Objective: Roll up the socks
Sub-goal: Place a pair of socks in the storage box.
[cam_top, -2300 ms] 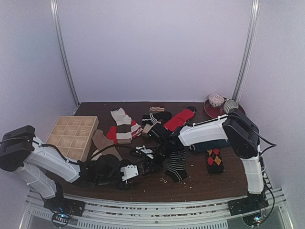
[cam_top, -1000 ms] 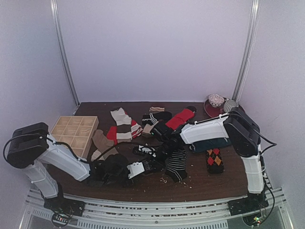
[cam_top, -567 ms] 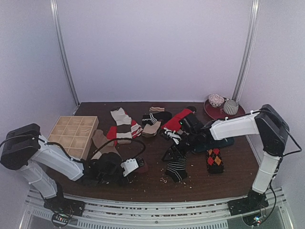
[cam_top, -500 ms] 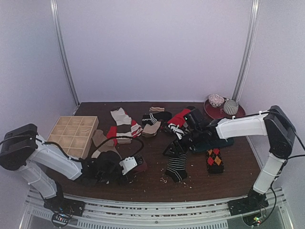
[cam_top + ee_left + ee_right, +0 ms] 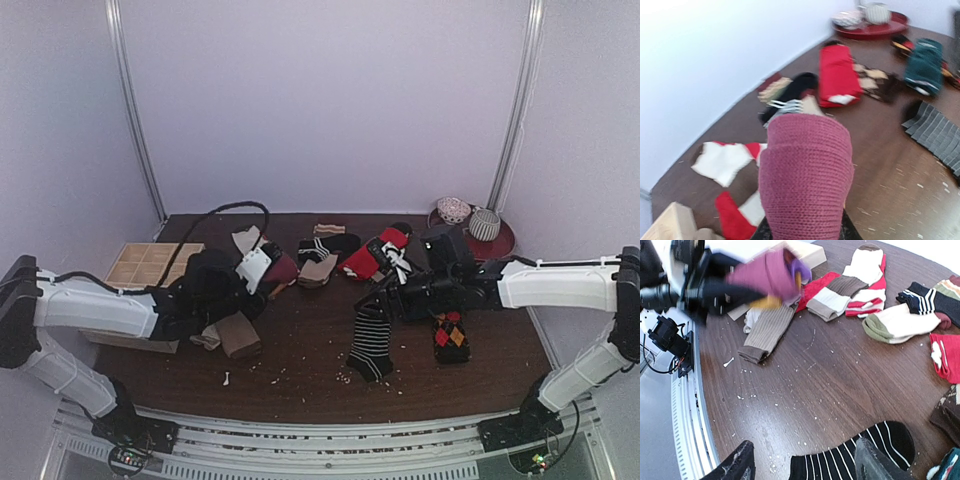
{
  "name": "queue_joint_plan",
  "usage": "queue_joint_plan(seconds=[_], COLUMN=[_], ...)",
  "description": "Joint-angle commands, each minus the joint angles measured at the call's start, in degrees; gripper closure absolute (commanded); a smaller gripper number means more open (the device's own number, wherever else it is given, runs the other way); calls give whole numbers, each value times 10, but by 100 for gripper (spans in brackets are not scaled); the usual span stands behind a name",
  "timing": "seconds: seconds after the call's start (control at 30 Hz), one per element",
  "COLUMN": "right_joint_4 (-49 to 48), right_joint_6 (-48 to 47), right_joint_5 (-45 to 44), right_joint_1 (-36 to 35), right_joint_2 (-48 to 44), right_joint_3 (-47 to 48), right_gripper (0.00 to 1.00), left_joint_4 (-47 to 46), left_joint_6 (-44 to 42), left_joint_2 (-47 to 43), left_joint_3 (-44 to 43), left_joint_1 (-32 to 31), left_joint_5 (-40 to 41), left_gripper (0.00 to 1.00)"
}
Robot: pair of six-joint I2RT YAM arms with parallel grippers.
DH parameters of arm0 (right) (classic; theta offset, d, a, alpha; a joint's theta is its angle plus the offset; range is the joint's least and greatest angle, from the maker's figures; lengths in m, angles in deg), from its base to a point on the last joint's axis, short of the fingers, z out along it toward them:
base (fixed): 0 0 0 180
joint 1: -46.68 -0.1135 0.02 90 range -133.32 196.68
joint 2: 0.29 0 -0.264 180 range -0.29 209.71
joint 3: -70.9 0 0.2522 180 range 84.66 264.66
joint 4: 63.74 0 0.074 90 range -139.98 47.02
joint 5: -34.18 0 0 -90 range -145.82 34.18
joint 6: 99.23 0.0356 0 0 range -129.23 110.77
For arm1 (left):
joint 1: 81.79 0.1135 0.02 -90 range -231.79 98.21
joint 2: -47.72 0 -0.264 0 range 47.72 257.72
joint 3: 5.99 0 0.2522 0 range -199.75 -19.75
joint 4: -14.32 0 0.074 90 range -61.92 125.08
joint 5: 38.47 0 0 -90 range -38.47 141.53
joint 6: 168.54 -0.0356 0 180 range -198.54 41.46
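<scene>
A rolled magenta sock (image 5: 805, 175) fills the left wrist view, and my left gripper (image 5: 268, 268) is shut on it, holding it above the table just right of the wooden box (image 5: 150, 265). The same roll (image 5: 765, 275) shows at the top of the right wrist view. My right gripper (image 5: 805, 465) is open and empty, hovering over the cuff end of a black-and-white striped sock (image 5: 370, 340) that lies flat on the table. Other loose socks lie about: a red one (image 5: 365, 258), a tan one (image 5: 235, 335), an argyle one (image 5: 449, 332) and a dark teal one (image 5: 922, 60).
A red tray (image 5: 500, 238) with two rolled balls sits at the back right. Cream, red and brown striped socks (image 5: 860, 280) lie near the box, and dark striped ones (image 5: 325, 245) at the back middle. White crumbs speckle the wood.
My left arm has lifted the magenta roll from the table's front edge up and back toward the wooden box. My right gripper opened and drew back to the right, above the striped sock.
</scene>
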Motion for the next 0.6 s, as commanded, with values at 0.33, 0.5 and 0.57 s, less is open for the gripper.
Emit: queue_joint_plan(seconds=[0.33,0.5,0.57], right_joint_4=[-46,-64,-69], right_joint_6=[18,26,29], right_joint_5=[33,46,50], right_joint_1=[2,2,2], right_joint_2=[-18,-21,-19], right_joint_3=[-43,-60,-63], right_gripper=[32,33,33], left_joint_4=[137,180,186], left_joint_6=[174,161,138], left_joint_2=[-30,-21,-20], left_joint_3=[-60,-89,-99], left_joint_1=[204,267,287], left_joint_5=[130,104,105], left_gripper=[100,100,100])
